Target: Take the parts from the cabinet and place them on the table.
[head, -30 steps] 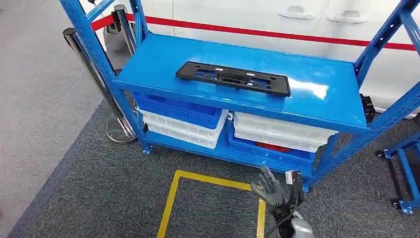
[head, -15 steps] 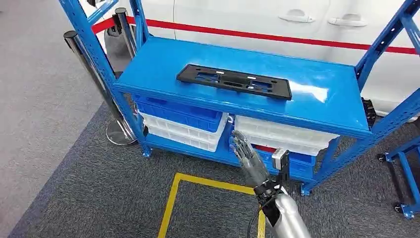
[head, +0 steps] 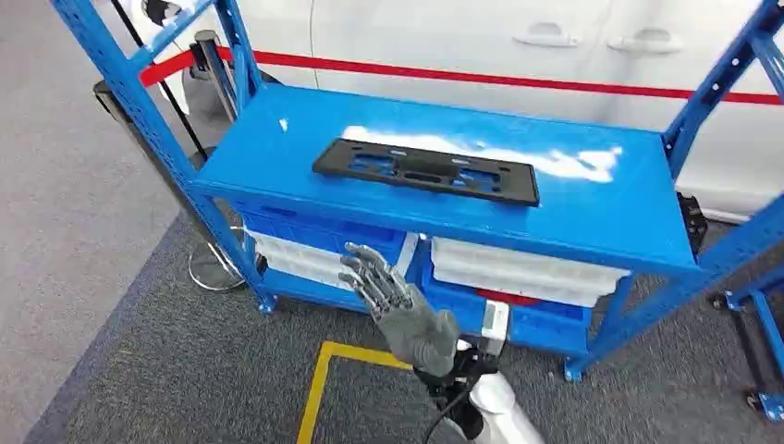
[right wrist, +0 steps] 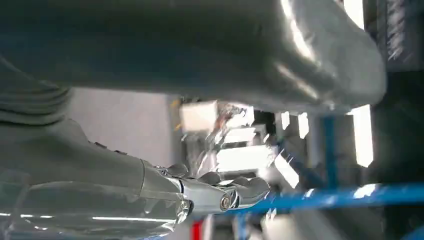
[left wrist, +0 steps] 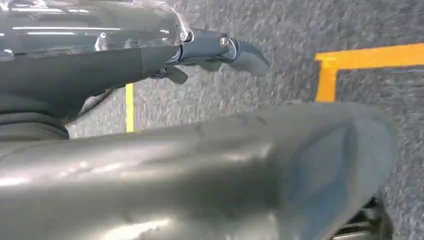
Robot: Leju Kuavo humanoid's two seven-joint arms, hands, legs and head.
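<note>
The right hand (head: 399, 307) has risen and swung toward ten o'clock since half a second ago: then it was in front of the white bins at the rack's lower right, and now it is raised in front of the lower shelf near the middle, its fingers (head: 368, 270) spread and straight, holding nothing. A second ago it hung low near the yellow floor marking (head: 319, 388), fingers open and extended. The camera has also shifted, so the whole rack sits a little differently in the head view.

The black part (head: 426, 171), a long flat plate with cut-outs, lies on the blue shelf top (head: 601, 208) of the cabinet, toward twelve o'clock from the hand and well apart from it. It has kept its place on the shelf across all three moments. Below it, blue and white bins (head: 518, 268) are stacked on the lower shelf.

In the left wrist view the left hand (left wrist: 220, 50) hangs over grey carpet (left wrist: 280, 30) and yellow tape, fingers loosely extended with nothing in them. A white car (head: 444, 46) with a red barrier belt in front of it stands behind the rack at twelve o'clock.
</note>
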